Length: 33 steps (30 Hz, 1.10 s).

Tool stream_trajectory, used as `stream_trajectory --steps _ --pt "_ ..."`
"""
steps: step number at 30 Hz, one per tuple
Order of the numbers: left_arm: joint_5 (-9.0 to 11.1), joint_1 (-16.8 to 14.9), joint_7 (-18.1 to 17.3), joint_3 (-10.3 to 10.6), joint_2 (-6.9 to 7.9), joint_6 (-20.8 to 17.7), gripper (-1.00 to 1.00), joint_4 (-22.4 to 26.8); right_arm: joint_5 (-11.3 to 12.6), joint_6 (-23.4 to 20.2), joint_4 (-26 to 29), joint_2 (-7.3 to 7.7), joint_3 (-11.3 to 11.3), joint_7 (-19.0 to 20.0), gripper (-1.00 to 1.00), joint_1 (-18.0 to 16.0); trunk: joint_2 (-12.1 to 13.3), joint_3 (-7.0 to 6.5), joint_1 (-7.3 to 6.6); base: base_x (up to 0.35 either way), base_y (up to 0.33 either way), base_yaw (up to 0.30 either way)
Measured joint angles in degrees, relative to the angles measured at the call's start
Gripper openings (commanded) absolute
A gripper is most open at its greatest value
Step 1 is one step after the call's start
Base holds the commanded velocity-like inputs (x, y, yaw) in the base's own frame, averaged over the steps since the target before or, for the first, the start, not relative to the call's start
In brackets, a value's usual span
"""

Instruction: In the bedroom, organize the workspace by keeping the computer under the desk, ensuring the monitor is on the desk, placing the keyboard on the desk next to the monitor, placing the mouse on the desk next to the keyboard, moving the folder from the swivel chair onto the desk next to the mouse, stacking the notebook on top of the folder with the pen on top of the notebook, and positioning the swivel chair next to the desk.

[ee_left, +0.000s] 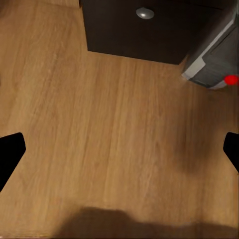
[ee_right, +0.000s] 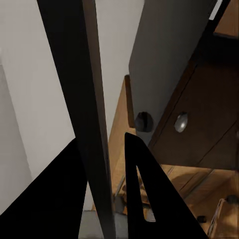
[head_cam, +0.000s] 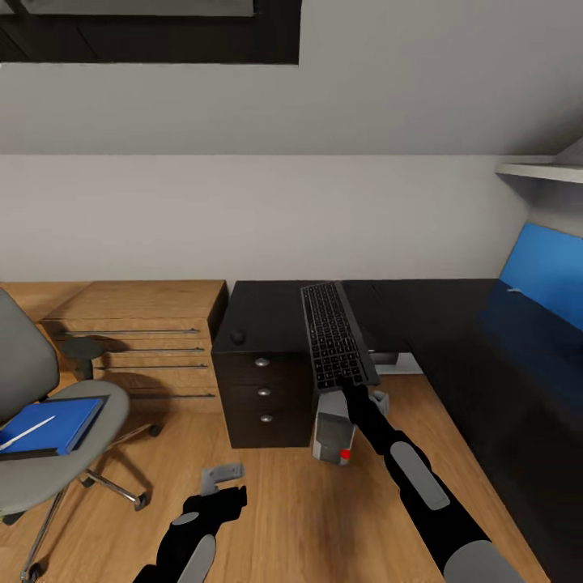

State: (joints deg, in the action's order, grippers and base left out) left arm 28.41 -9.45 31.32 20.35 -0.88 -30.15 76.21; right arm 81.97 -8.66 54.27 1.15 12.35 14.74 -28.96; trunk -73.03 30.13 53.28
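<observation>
Head view showed the right pincer (head_cam: 350, 387) clamped on the keyboard's (head_cam: 336, 332) near end, holding it above the tabletop (head_cam: 267, 312) by the mouse (head_cam: 237, 336). Left pincer (head_cam: 223, 479) hung released over the floor, fingertips (ee_left: 11, 152) apart. Folder (head_cam: 50, 425) lay on the swivel chair (head_cam: 97, 405).

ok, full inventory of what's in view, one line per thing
keyboard: 1, dark grey, held by its near end in the right gripper, over the desk's front edge
desk: 1, black, against the wall, three drawers
mouse: 1, black, on the desk above the drawers
computer: 1, silver-grey, floor, at the desk opening
folder: 1, blue, on the chair seat
pen: 1, white, on the folder
chair: 1, grey, left
wooden cabinet: 1, beside the desk
left gripper: open, above the floor
right gripper: shut on keyboard
</observation>
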Motion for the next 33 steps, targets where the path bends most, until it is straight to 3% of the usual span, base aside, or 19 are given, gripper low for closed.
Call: stream_trajectory --steps 33 --pt "0.1 0.0 -0.1 0.0 0.08 0.0 1.00 0.1 0.1 -0.1 -0.4 0.00 -1.1 -0.3 -1.00 0.0 13.2 -5.93 -7.25 -0.310 -0.151 0.000"
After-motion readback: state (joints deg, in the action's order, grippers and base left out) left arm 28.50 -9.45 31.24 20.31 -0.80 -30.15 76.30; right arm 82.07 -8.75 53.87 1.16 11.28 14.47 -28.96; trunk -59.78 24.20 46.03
